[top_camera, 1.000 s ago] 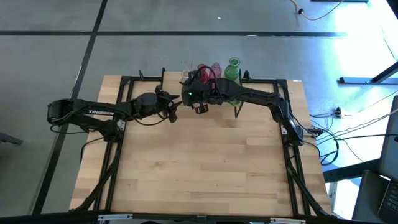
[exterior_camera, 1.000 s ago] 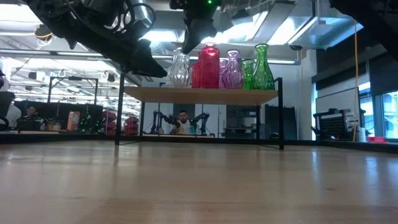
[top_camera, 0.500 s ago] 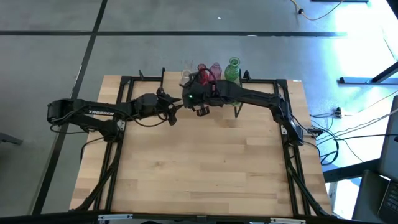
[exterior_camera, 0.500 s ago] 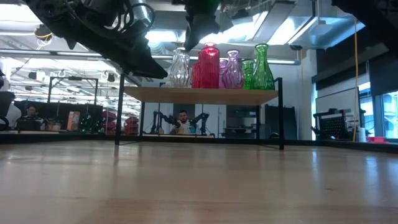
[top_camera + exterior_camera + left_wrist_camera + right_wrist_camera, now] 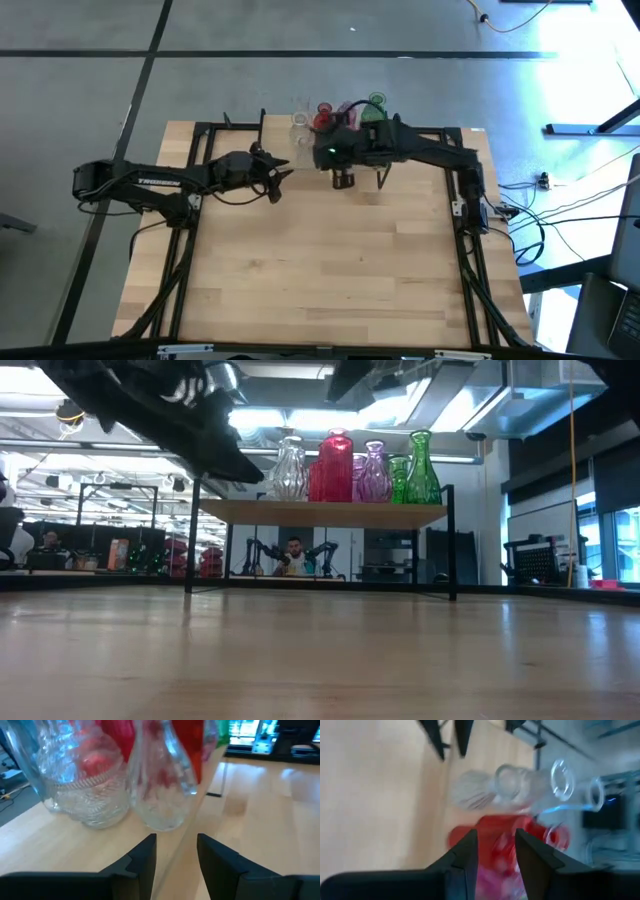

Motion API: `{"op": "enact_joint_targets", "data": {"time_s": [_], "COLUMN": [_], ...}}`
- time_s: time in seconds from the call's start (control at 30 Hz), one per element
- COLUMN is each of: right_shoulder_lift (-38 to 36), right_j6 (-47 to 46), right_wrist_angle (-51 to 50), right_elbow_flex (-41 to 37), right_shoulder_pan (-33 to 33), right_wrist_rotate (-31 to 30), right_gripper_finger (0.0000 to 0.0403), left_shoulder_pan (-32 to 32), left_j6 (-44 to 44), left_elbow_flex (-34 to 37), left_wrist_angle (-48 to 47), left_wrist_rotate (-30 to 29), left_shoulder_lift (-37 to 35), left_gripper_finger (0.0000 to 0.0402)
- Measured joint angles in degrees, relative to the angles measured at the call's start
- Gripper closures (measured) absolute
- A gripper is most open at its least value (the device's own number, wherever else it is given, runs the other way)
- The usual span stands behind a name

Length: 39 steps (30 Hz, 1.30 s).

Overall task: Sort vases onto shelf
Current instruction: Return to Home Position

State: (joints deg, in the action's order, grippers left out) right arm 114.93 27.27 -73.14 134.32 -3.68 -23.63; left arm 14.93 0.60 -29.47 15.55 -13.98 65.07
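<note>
Workshop background is quiet, and the tabletop (image 5: 320,270) is level. Change noted: the right pincer (image 5: 343,181) has drawn back from the shelf (image 5: 320,513) and lifted to the top edge of the low view, fingers apart and empty. The left pincer (image 5: 281,174) hangs just before the clear vases (image 5: 160,795), narrowly parted and empty. Judgement: placement is finished and the arms are retiring. Count on the shelf:
- clear vases: three seen
- red vases (image 5: 335,465): two
- pink vases (image 5: 375,472): two
- green vases (image 5: 421,465): two

Others may hide behind these.
</note>
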Motion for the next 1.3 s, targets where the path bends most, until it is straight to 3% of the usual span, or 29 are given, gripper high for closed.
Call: {"op": "enact_joint_targets", "data": {"time_s": [0.27,0.47,0.6,0.9,1.13,1.3], "right_shoulder_lift": [-6.48,-16.55,-27.50,-57.49,-75.40,-85.06], "right_j6": [-15.61,-25.76,-28.40,-28.57,-30.38,-31.79], "right_wrist_angle": [-13.40,-12.69,-1.43,34.56,55.76,67.15], "right_elbow_flex": [-1.57,-15.78,-34.11,-75.87,-98.44,-111.08], "right_shoulder_pan": [3.95,9.15,12.99,14.54,14.54,14.54], "right_wrist_rotate": [3.58,-0.67,-2.61,1.19,3.10,7.12], "right_gripper_finger": [0.0288,0.0288,0.0288,0.0302,0.0393,0.0386], "left_shoulder_pan": [-4.76,-5.96,-6.00,-5.96,-5.98,-5.97], "left_j6": [0.00,3.69,4.52,0.74,-3.66,-4.55], "left_elbow_flex": [0.00,1.22,4.24,15.21,19.43,21.97], "left_wrist_angle": [-13.23,-18.39,-18.42,-14.88,-15.23,-15.27], "left_wrist_rotate": [0.99,14.90,20.83,20.96,19.43,19.42], "left_shoulder_lift": [-12.91,-22.99,-30.34,-44.27,-51.74,-57.01], "left_gripper_finger": [0.0293,0.0357,0.0393,0.0394,0.0393,0.0393]}}
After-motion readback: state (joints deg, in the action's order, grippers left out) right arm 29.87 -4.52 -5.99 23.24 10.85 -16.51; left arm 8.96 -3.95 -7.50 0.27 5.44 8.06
